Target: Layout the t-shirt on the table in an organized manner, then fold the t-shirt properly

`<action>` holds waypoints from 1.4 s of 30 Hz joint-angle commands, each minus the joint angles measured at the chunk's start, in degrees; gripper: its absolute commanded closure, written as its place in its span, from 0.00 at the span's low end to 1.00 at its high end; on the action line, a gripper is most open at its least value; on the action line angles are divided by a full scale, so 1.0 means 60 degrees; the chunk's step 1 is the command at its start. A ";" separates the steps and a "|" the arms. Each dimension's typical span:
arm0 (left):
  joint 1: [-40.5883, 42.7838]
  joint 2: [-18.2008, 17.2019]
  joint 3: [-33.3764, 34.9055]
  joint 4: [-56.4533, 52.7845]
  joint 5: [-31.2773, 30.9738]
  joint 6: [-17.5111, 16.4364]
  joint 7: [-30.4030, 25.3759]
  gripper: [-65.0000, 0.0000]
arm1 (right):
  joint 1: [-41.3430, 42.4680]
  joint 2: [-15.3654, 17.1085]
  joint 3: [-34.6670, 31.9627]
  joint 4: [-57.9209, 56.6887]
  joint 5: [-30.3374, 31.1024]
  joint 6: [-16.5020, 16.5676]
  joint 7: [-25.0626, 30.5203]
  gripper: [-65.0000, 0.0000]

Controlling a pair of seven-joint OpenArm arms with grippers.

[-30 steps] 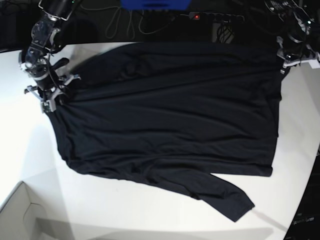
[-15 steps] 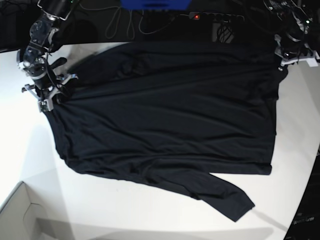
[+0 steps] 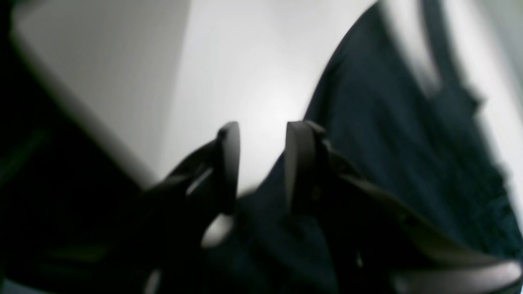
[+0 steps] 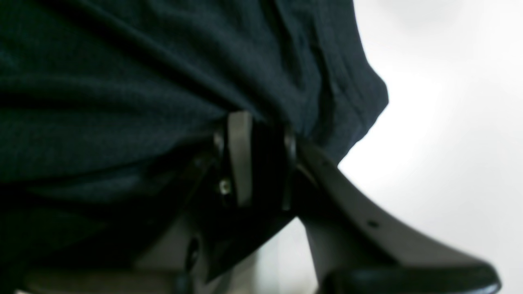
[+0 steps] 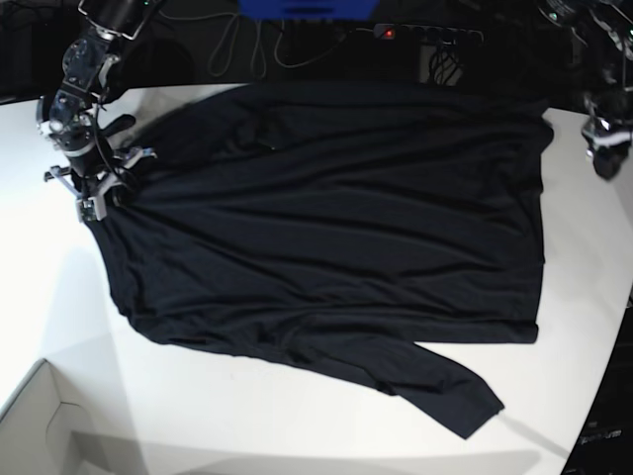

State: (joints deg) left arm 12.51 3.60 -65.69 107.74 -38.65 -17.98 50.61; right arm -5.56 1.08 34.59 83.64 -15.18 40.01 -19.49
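Spreading across the base view: the t-shirt [image 5: 336, 237], plain black thin fabric with soft ripples, lies flat and wide on the table [image 5: 247, 426], one long sleeve trailing toward the near rim.
Base view, surface: smooth white top with a curved edge; beyond it a dark background with cables and a power strip [image 5: 427, 34]; a pale box corner [image 5: 40, 421] sits beside the near edge.
Base view, right gripper [image 5: 97, 196]: at the shirt's edge, fabric bunched up to it.
Base view, left gripper [image 5: 605, 148]: clear of the shirt's far corner, over the table's rim.
Left wrist view: blurred dark fingers [image 3: 229, 163] stand apart with white table showing between them; the shirt [image 3: 388, 134] lies just beside and under the one finger, none of it pinched.
Right wrist view: the gripper [image 4: 261, 159] is clamped on a dark fold of the shirt [image 4: 143, 69]; matte weave, gathered into creases above the jaws; bare white table [image 4: 449, 122] beside.
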 commanded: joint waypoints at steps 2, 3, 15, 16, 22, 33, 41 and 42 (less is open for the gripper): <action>-0.0540 -0.0108 0.0172 0.0160 0.0032 -0.0029 -0.0120 0.71 | 0.0011 0.0003 -0.0248 0.0017 -0.0291 -0.0002 -0.0408 0.86; -0.0906 -0.0138 0.0362 0.0131 0.0149 0.0044 -0.0120 0.71 | -0.0003 0.0003 -0.0366 0.0017 -0.0291 -0.0002 -0.0408 0.86; -0.4261 -0.0680 0.3557 -0.5086 0.4574 -0.0029 -0.0955 0.79 | -0.0003 -0.0026 -0.0556 0.0031 -0.0291 -0.0002 -0.0408 0.86; -0.4305 -0.0753 0.3688 -0.5496 0.4647 -0.0029 -0.1307 0.79 | -0.0003 -0.0012 -0.0556 0.0031 -0.0291 -0.0002 -0.0408 0.86; -0.4716 -0.1705 0.4714 -0.7957 0.4750 0.0058 -0.3519 0.79 | 0.0011 0.0017 -0.0541 0.0031 -0.0291 -0.0002 -0.0408 0.86; -0.7866 -0.3156 0.6253 -1.3950 0.4750 0.0058 -0.7314 0.79 | -0.0047 0.0105 -0.0512 0.0061 -0.0305 -0.0002 -0.0408 0.86; -0.8481 -0.3185 0.6619 -1.3144 0.4677 0.0058 -0.6655 0.79 | -0.0091 0.0149 -0.0497 0.1541 -0.0305 -0.0002 -0.0481 0.86; -0.8393 -0.3185 0.6604 -1.2734 0.4662 0.0058 -0.6318 0.79 | -0.0091 0.0149 -0.0497 0.1775 -0.0305 -0.0002 -0.0481 0.86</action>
State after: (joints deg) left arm -35.94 -14.68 -25.93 30.39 -10.07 -17.10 14.83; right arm -6.85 1.41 31.59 93.19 -17.82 39.81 -24.01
